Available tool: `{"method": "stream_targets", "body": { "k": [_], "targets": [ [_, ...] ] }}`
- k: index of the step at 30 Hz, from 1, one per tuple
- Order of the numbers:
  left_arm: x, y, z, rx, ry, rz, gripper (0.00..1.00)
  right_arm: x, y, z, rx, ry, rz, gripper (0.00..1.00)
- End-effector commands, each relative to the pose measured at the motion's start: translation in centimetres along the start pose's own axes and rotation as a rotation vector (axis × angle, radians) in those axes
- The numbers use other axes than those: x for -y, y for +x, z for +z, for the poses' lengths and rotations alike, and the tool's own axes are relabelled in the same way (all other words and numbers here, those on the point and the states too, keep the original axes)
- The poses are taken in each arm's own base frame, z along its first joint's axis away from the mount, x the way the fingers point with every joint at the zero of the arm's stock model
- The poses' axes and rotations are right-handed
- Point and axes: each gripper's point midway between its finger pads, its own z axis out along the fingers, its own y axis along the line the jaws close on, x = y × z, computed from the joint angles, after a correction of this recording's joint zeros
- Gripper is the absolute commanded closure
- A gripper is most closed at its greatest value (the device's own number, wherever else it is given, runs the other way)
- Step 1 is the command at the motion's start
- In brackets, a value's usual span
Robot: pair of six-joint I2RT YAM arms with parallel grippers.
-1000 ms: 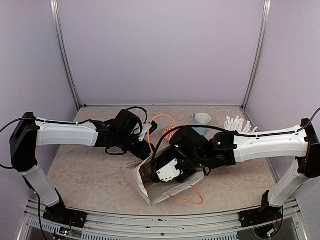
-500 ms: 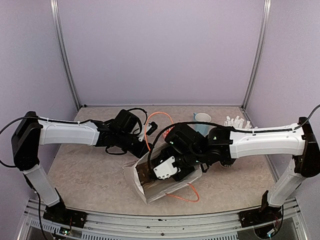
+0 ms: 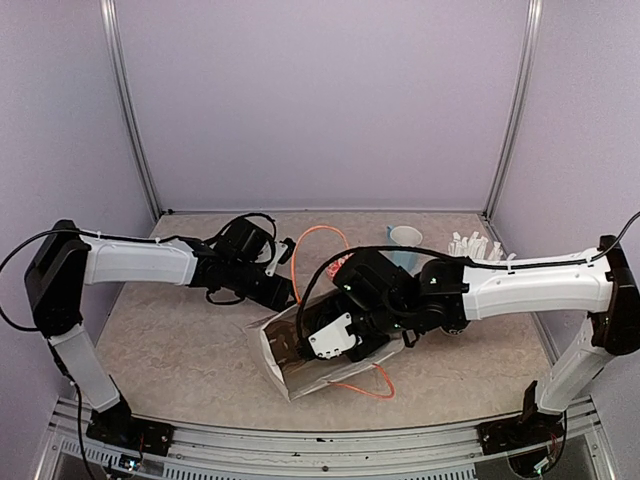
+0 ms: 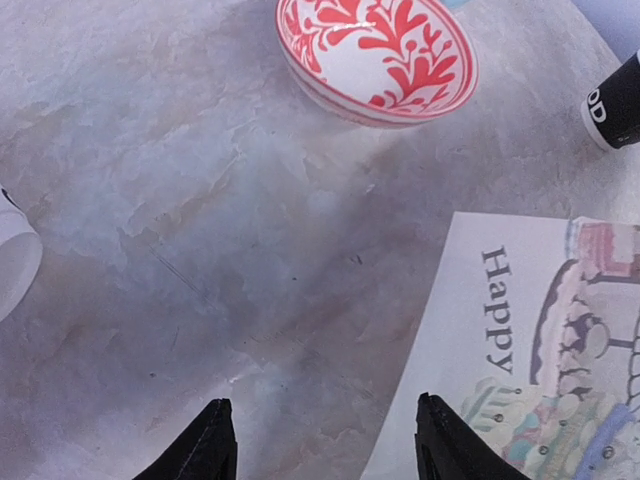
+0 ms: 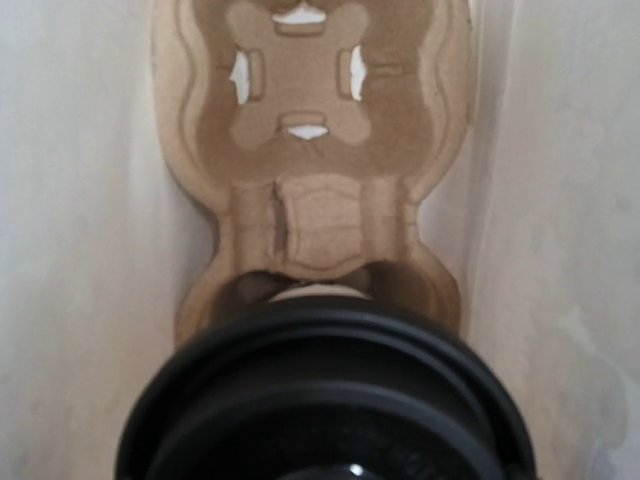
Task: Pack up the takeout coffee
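A white paper bag [image 3: 278, 362] with orange handles lies on its side; the left wrist view shows its "Happy" print [image 4: 520, 340]. My right gripper [image 3: 302, 343] reaches into its mouth. In the right wrist view a coffee cup's black lid [image 5: 325, 400] fills the bottom and hides my fingers. The cup sits at the near slot of a brown cardboard carrier [image 5: 310, 90], whose far slot is empty. My left gripper [image 4: 325, 445] is open and empty over the table, its right finger at the bag's edge. The second coffee cup is not clearly in view.
A red-patterned white bowl [image 4: 375, 55] sits ahead of the left gripper. A dark cylinder with white lettering [image 4: 615, 100] is at the right edge, and a white rounded object [image 4: 15, 265] at the left edge. A light blue mug [image 3: 405, 238] and white straws [image 3: 475, 245] stand at the back right.
The right arm has hardly moved in the bag with the cup. The bag has slid slightly left. The left gripper has drawn back left from the bag's edge.
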Motion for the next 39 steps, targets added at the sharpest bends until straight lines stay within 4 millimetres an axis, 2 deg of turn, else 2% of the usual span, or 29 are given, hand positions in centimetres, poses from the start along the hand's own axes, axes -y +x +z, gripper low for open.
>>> {"method": "stream_targets", "body": {
  "k": [1, 10, 19, 23, 30, 36, 39],
  "targets": [
    [-0.2, 0.9, 1.9, -0.05, -0.009, 0.008, 0.4, 0.2, 0.0, -0.7, 0.004, 0.036, 0.002, 0.65],
    [1.3, 1.6, 3.8, -0.08, 0.085, 0.036, 0.43, 0.6, -0.1, -0.4, 0.006, 0.064, -0.007, 0.65],
    [3.3, 2.8, 3.7, -0.11, 0.189, 0.06, 0.46, -0.5, -0.3, -0.2, 0.014, -0.008, 0.01, 0.65],
    [5.3, 3.4, 2.9, -0.131, 0.285, 0.081, 0.47, -0.5, -1.4, -1.3, 0.042, -0.094, 0.051, 0.64],
    [10.7, 4.8, 1.6, -0.164, 0.435, 0.183, 0.47, -2.0, -2.8, -2.6, 0.08, -0.271, 0.093, 0.64],
    [12.6, 5.2, 0.9, -0.174, 0.485, 0.201, 0.47, -3.8, -3.5, -3.7, 0.101, -0.417, 0.114, 0.64],
    [12.5, 5.2, 0.8, -0.177, 0.482, 0.202, 0.47, -4.8, -3.5, -4.1, 0.104, -0.468, 0.117, 0.64]
  ]
}}
